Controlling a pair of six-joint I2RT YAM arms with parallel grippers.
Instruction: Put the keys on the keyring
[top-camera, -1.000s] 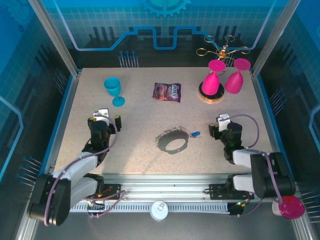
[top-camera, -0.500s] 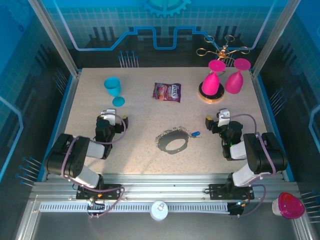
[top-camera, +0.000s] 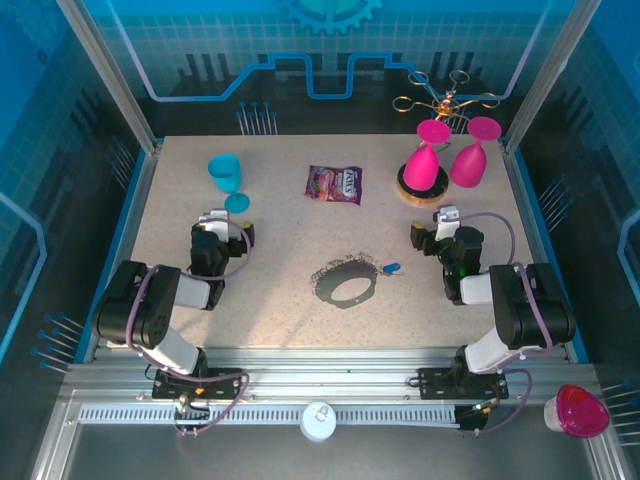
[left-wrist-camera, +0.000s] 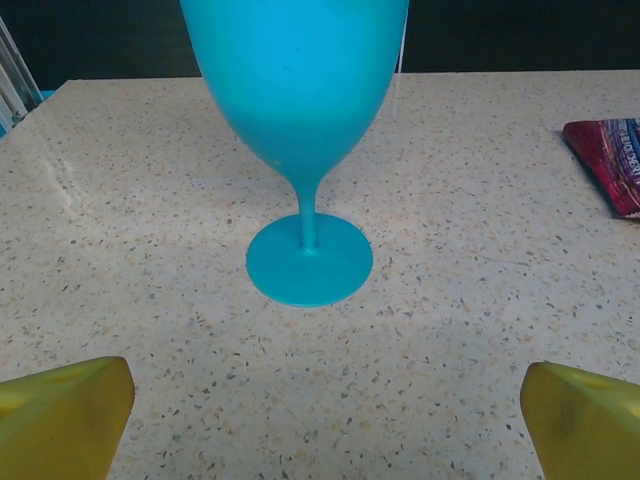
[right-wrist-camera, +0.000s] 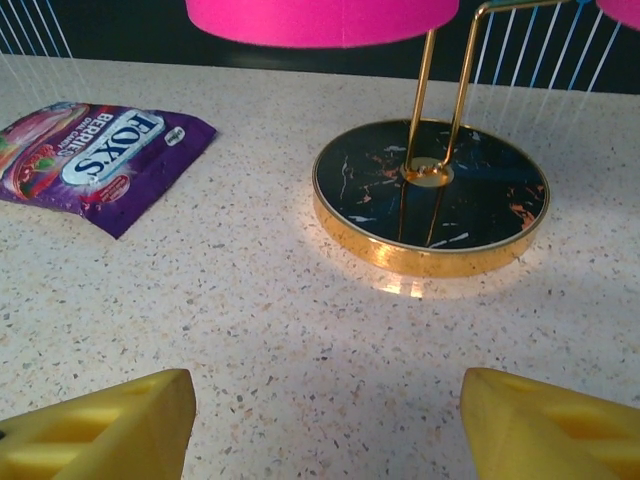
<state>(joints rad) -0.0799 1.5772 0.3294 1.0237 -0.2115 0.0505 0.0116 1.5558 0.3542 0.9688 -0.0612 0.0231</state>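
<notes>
Blue-headed key (top-camera: 391, 268) lay on worktop (top-camera: 280, 240), just beside keyring chain (top-camera: 345, 285) at its 2 o'clock. Left fingers (left-wrist-camera: 60, 415) wide, empty, facing teal goblet (left-wrist-camera: 305, 120). Right fingers (right-wrist-camera: 100, 425) wide, empty.

You see a speckled, stone-look tabletop (left-wrist-camera: 480, 330) with a faint sheen. At the top of the left wrist view, the turquoise goblet (left-wrist-camera: 300, 100) looks like smooth, satin plastic. In the right wrist view, the Fox's candy packet (right-wrist-camera: 95, 160) at upper left is glossy, crinkled film. The round stand base (right-wrist-camera: 500, 190) is polished black marbling inside a shiny gold metal rim. The pink goblet (right-wrist-camera: 320, 15) above it looks like smooth plastic.
</notes>
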